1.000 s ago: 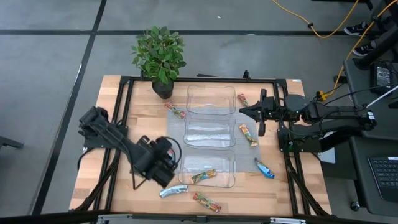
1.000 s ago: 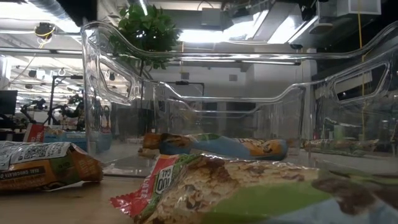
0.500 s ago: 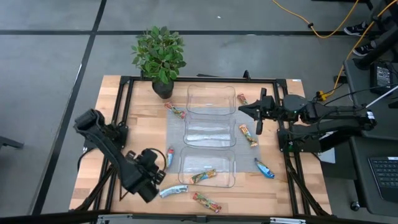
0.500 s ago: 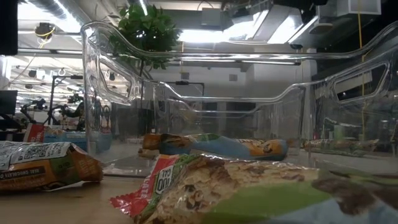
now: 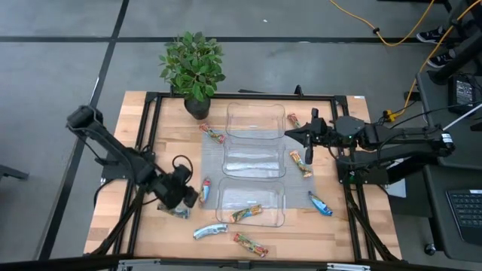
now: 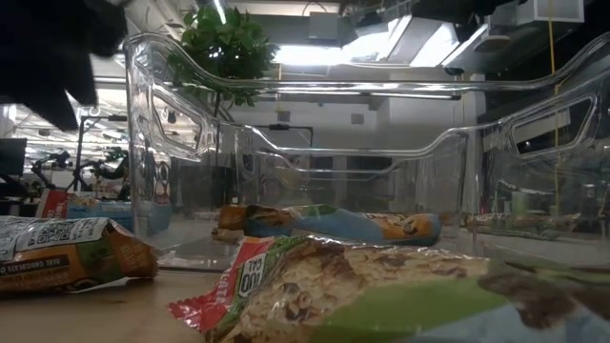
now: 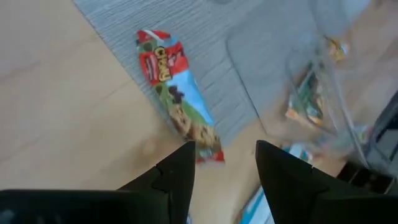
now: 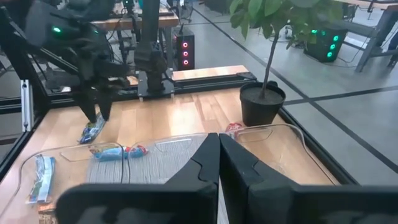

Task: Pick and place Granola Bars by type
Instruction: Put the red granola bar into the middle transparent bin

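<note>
Several granola bars lie flat on the table. My left gripper (image 5: 193,197) hangs open over the near left part of the table, pointing at a blue bar with red ends (image 5: 205,190) on the grey mat's left edge. In the left wrist view this bar (image 7: 177,102) lies just ahead of the open fingers (image 7: 225,163), untouched. Another bar (image 5: 177,212) lies beside the gripper. One bar (image 5: 247,213) rests in the near tray (image 5: 279,197). My right gripper (image 5: 306,140) is shut (image 8: 217,144) and waits above the table, right of the middle tray.
Three clear trays (image 5: 256,119) stand in a row down the mat. Loose bars: red ones (image 5: 212,134) (image 5: 250,243), orange-gold ones (image 5: 301,163) (image 5: 294,120), blue ones (image 5: 320,203) (image 5: 209,231). A potted plant (image 5: 194,71) stands at the far edge. A black frame (image 5: 151,135) borders the table.
My left gripper has drawn back from the near tray's left end toward the table's near left, then come back a little toward the far side. The blue bar with red ends, covered by it before, now lies in the open on the mat's edge. My right gripper has barely moved.
</note>
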`<state>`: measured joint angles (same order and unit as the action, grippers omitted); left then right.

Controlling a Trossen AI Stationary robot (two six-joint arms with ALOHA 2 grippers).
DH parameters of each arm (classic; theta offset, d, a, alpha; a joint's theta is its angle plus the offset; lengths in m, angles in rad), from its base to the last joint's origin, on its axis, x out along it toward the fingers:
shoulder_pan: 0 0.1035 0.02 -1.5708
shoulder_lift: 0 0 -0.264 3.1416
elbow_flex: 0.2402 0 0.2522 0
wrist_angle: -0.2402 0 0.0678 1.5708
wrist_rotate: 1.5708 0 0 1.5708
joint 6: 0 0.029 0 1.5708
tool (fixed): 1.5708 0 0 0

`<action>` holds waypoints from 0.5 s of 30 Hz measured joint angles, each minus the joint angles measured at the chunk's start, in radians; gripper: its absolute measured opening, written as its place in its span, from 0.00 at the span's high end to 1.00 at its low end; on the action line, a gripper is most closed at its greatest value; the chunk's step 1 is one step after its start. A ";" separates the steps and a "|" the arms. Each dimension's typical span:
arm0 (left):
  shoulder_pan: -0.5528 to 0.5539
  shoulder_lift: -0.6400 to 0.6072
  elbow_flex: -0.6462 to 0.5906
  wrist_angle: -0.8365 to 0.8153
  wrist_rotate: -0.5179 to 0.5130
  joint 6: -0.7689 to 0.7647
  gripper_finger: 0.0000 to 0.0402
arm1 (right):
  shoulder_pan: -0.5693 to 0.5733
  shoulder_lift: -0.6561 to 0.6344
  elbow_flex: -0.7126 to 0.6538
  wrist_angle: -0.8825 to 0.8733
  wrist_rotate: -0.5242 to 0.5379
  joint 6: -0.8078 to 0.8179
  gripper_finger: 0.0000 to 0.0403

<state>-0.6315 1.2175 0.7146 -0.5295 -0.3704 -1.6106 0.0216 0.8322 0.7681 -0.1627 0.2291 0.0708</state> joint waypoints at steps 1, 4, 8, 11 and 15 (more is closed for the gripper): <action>0.018 0.001 -0.020 0.031 0.008 0.004 0.59 | 0.000 0.000 0.000 0.000 0.000 0.000 0.98; 0.062 0.025 -0.051 0.106 0.021 0.057 0.59 | 0.000 0.000 0.000 0.000 -0.001 0.000 0.98; 0.114 0.080 -0.048 0.115 0.008 0.121 0.56 | 0.000 -0.001 0.000 -0.006 -0.001 0.000 0.98; 0.150 0.120 -0.048 0.119 0.052 0.145 0.53 | 0.000 -0.001 0.000 -0.014 -0.002 0.000 0.98; 0.192 0.180 -0.048 0.176 0.142 0.190 0.46 | 0.000 -0.001 0.000 -0.033 -0.002 0.000 0.98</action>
<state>-0.4397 1.3975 0.6667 -0.3538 -0.2281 -1.4204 0.0216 0.8314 0.7681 -0.1955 0.2276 0.0708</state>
